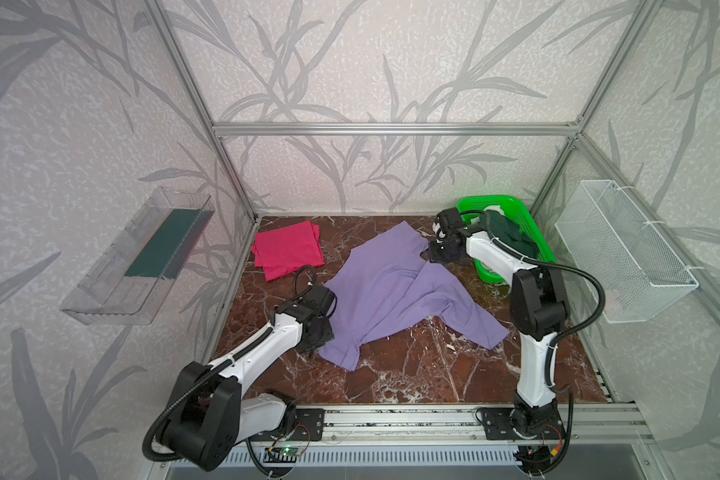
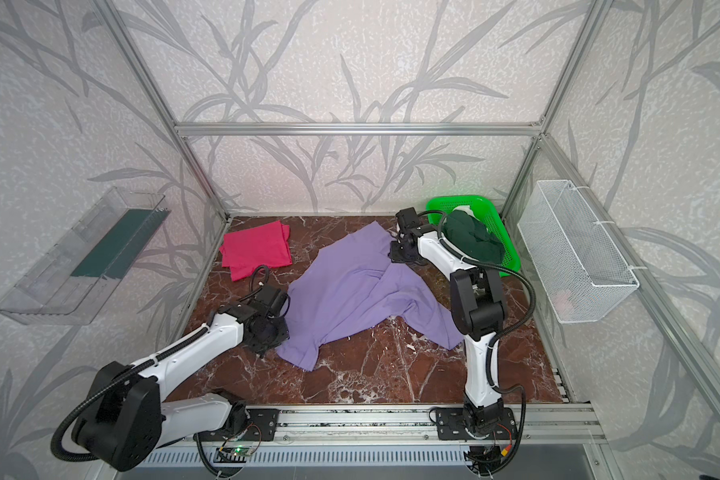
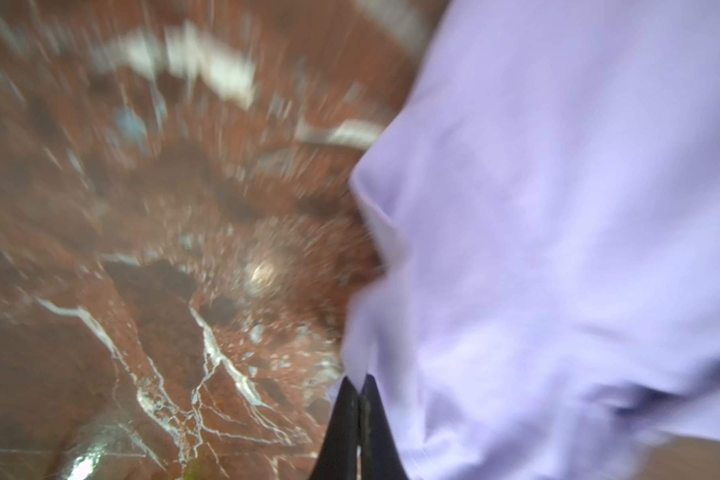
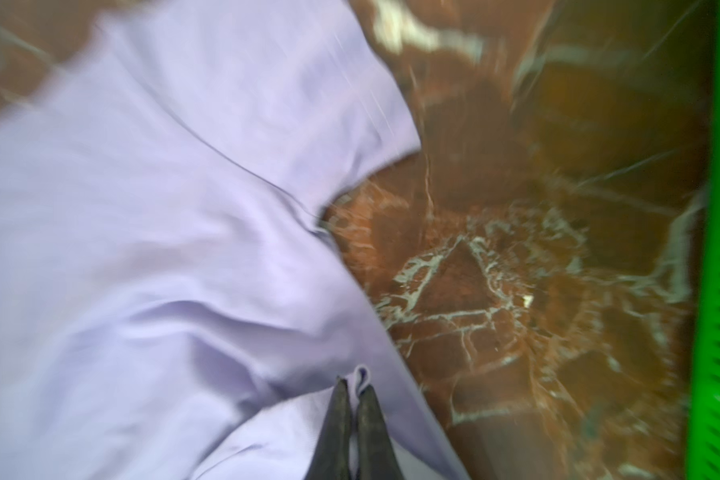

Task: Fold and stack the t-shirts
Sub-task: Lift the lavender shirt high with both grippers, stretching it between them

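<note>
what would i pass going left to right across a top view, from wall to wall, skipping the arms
clear wall bin → magenta t-shirt → lavender t-shirt → green basket → white wire basket

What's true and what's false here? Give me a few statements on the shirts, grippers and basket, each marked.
1. The right gripper is shut on the purple shirt. True.
2. The red shirt lies in the basket. False: it lies folded on the table, at the far left.
3. The left gripper is open. False: it is shut on the purple shirt's edge.
4. A dark green garment sits in the basket. True.
5. The purple shirt is folded. False: it lies spread and rumpled.
</note>
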You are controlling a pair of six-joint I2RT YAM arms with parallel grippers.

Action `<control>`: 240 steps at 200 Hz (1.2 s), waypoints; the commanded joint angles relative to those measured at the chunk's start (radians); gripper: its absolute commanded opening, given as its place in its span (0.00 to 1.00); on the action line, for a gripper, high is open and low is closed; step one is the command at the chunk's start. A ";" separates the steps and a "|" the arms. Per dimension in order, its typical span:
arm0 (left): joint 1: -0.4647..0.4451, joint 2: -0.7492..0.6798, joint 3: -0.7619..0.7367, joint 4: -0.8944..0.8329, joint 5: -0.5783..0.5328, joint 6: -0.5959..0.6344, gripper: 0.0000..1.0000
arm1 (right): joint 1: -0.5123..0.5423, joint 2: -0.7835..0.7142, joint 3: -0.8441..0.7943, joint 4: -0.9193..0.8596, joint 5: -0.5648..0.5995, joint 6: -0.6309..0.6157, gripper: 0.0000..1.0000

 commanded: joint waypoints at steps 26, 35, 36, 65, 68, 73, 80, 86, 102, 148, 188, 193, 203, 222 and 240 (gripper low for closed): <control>0.029 -0.049 0.400 -0.082 -0.159 0.188 0.00 | 0.003 -0.329 0.011 0.048 -0.129 0.048 0.00; 0.045 -0.030 0.497 -0.097 -0.175 0.222 0.00 | 0.003 -0.383 0.020 0.050 -0.125 0.055 0.00; 0.045 -0.028 0.508 -0.097 -0.177 0.225 0.00 | 0.002 -0.390 0.021 0.050 -0.125 0.056 0.00; 0.067 0.027 0.794 -0.134 -0.231 0.319 0.00 | 0.007 -0.562 0.039 0.077 -0.103 0.059 0.00; 0.068 0.031 0.823 -0.138 -0.238 0.326 0.00 | 0.007 -0.580 0.039 0.082 -0.098 0.059 0.00; 0.071 0.036 0.870 -0.141 -0.249 0.339 0.00 | 0.007 -0.605 0.039 0.093 -0.090 0.058 0.00; 0.076 0.046 0.933 -0.148 -0.265 0.355 0.00 | 0.008 -0.641 0.036 0.113 -0.080 0.048 0.00; 0.078 0.055 0.985 -0.153 -0.278 0.373 0.00 | 0.008 -0.670 0.032 0.136 -0.075 0.032 0.00; 0.084 0.078 1.129 -0.183 -0.309 0.404 0.00 | 0.013 -0.731 0.047 0.165 -0.045 0.002 0.00; 0.084 0.077 1.397 -0.190 -0.386 0.499 0.00 | 0.019 -0.845 0.149 0.209 -0.053 -0.017 0.00; 0.083 0.082 1.598 -0.176 -0.404 0.587 0.00 | 0.022 -0.929 0.167 0.255 -0.069 0.022 0.00; 0.084 0.077 1.611 -0.174 -0.401 0.593 0.00 | 0.022 -0.939 0.164 0.260 -0.080 0.026 0.00; 0.084 0.065 1.629 -0.165 -0.396 0.600 0.00 | 0.022 -0.963 0.154 0.274 -0.102 0.045 0.00; 0.084 0.027 1.634 -0.132 -0.373 0.619 0.00 | 0.023 -1.013 0.132 0.316 -0.137 0.084 0.00; 0.083 0.002 1.664 -0.148 -0.350 0.621 0.00 | 0.021 -1.042 0.150 0.298 -0.172 0.112 0.00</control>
